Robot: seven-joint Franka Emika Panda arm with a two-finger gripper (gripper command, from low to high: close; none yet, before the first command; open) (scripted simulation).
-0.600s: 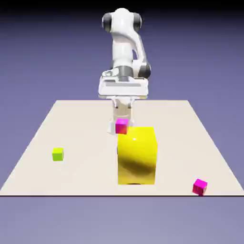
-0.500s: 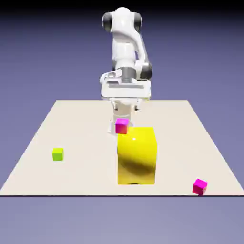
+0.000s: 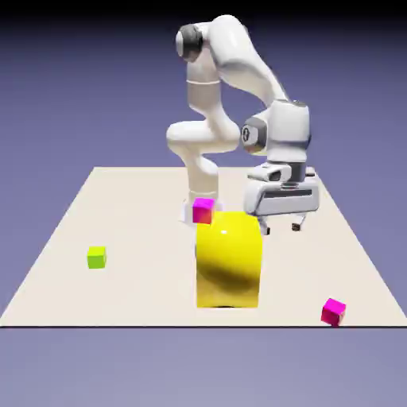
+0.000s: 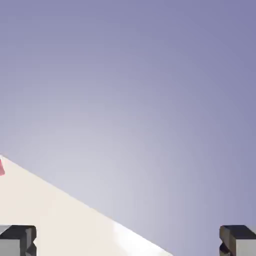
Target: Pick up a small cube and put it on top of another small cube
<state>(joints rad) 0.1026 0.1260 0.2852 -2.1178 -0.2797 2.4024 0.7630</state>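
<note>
The pincer point(image 3: 281, 229) stands wide, with its 2 fingertips well apart and nothing between them, and it hangs above the table point(image 3: 147, 298) at the exterior view's right. In the hand view, the table shows only in the lower left, and 1 small piece of something reddish point(image 4: 1, 167) is cut by the left edge; I cannot tell for sure what it is. Near the pincer, at the exterior view's left of it, is the large yellow block point(image 3: 228, 262). 1 magenta cube point(image 3: 333, 312) lies turned at the near edge of the table, at the exterior view's right, apart from the pincer. The other magenta cube point(image 3: 203, 211) appears at the upper left corner of the yellow block; whether it touches the block, I cannot tell. Farthest out, at the exterior view's left, the lime-green cube point(image 3: 96, 257) sits upright on the table with nothing on it. So, of the task, 0 parts are done: no cube is grasped, and no small cube is on the lime-green one. In my judgement, all 4 steps are left: to reach 1 magenta cube, to grip it, to carry it across, and to release it on the lime-green cube.
</note>
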